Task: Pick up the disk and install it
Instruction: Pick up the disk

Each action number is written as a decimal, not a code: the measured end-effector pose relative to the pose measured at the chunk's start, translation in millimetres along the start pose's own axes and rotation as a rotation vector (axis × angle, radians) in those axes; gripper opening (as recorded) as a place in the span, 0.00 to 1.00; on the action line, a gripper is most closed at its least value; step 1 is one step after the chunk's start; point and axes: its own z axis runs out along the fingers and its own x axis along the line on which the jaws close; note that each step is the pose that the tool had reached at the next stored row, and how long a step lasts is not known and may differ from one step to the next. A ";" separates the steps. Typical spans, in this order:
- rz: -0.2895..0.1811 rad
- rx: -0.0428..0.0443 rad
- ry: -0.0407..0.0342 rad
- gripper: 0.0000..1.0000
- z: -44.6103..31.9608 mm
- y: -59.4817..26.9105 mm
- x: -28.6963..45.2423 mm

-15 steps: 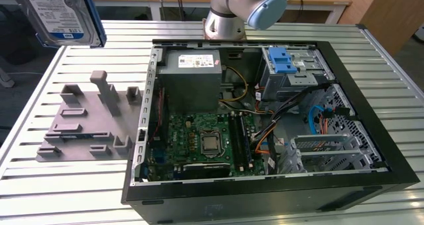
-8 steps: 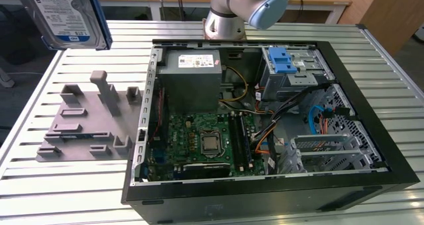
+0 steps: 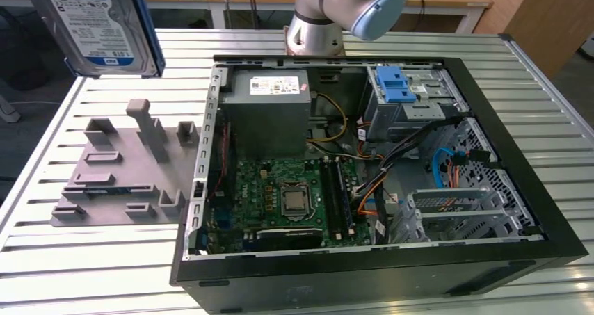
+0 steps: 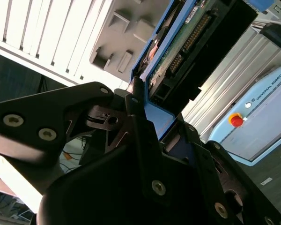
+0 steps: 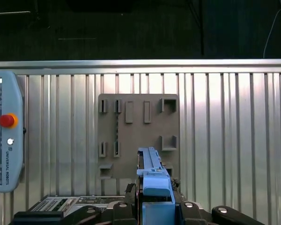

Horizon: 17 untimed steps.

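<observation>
The disk (image 3: 93,23), a silver drive with a blue-and-white label and a blue rail frame, hangs high in the air at the exterior view's upper left, above the table's far corner. In the second wrist view its green circuit-board side (image 4: 187,42) faces the camera, and my gripper (image 4: 145,101) is shut on the blue frame at one end. The first wrist view shows the disk (image 5: 152,171) edge-on, standing upright between my black fingers (image 5: 131,192) over the grey fixture plate (image 5: 138,136).
An open computer case (image 3: 519,252) lies on the slatted metal table (image 3: 93,259), with a drive cage and blue latch (image 3: 399,85) at its far right corner and a grey power supply (image 3: 269,113). The grey fixture plate (image 3: 125,169) lies beside it. A teach pendant (image 5: 4,131) rests on the table.
</observation>
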 end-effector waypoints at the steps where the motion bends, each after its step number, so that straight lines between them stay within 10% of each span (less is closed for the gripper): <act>1: 0.000 0.0000 0.0000 0.36 0.0 -2.3 1.6; 12: 0.000 0.0000 0.0000 0.36 -0.3 -37.3 6.5; 17: 0.000 0.0002 -0.0001 0.36 1.2 -40.1 13.8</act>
